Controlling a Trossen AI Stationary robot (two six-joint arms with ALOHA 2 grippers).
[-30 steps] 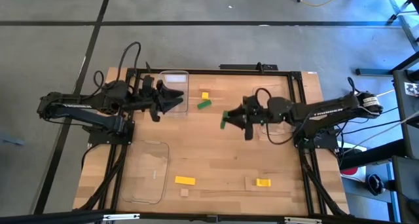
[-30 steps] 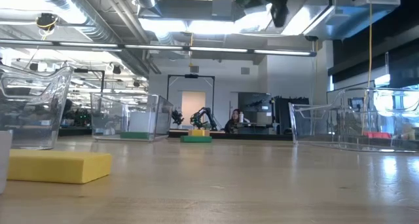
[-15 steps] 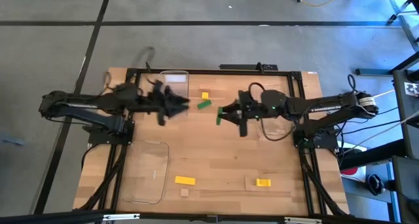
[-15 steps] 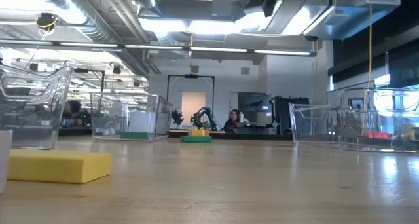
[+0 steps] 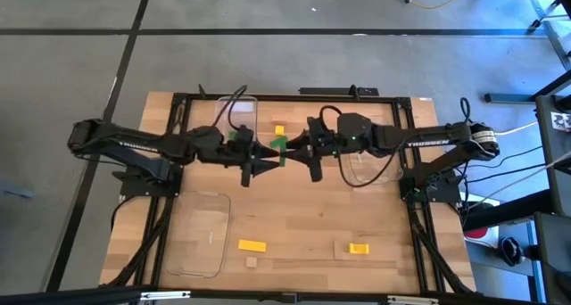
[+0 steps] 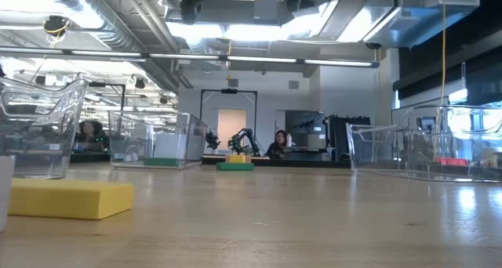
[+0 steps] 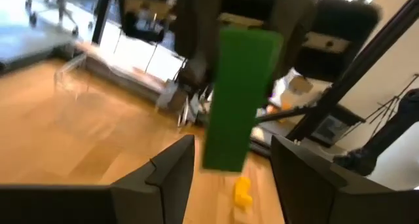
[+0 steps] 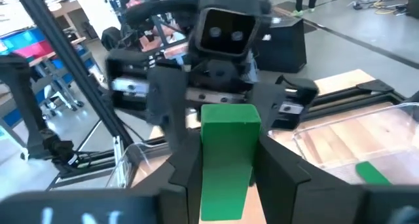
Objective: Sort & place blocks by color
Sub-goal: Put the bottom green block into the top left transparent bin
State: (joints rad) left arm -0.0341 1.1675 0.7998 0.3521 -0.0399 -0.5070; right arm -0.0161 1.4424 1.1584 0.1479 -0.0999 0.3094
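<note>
A bright green block [image 8: 226, 158] is up in the air over the middle of the table, with my right gripper [image 5: 297, 151] shut on it. My left gripper [image 5: 263, 155] faces it from the table's left, open. In the left wrist view its two fingers stand on either side of the block's free end [image 7: 226, 155] without touching it. Another green block [image 8: 370, 171] lies in the clear tray [image 5: 236, 113] at the far left. A yellow block [image 5: 279, 129] lies on the table just beyond the grippers. My right gripper pinches the green block's two opposite long sides [image 8: 222, 185] between its two fingers. The fingers come level from the table's right and lie across the block's length. The block is lifted clear of the table and its free end [image 8: 229, 116] sticks out to the side of the fingers.
Two yellow blocks [image 5: 252, 246] [image 5: 358, 248] and a tan cube [image 5: 252, 262] lie near the front edge. A clear tray [image 5: 201, 234] stands at the near left and another [image 5: 375, 167] on the right under my right arm. A black frame [image 5: 294, 96] runs around the table.
Both grippers have gone toward the middle of the table and toward each other. My right gripper has carried the green block toward the left edge, clear of the table. My left gripper has gone right, away from the far-left tray, up to the block's free end.
</note>
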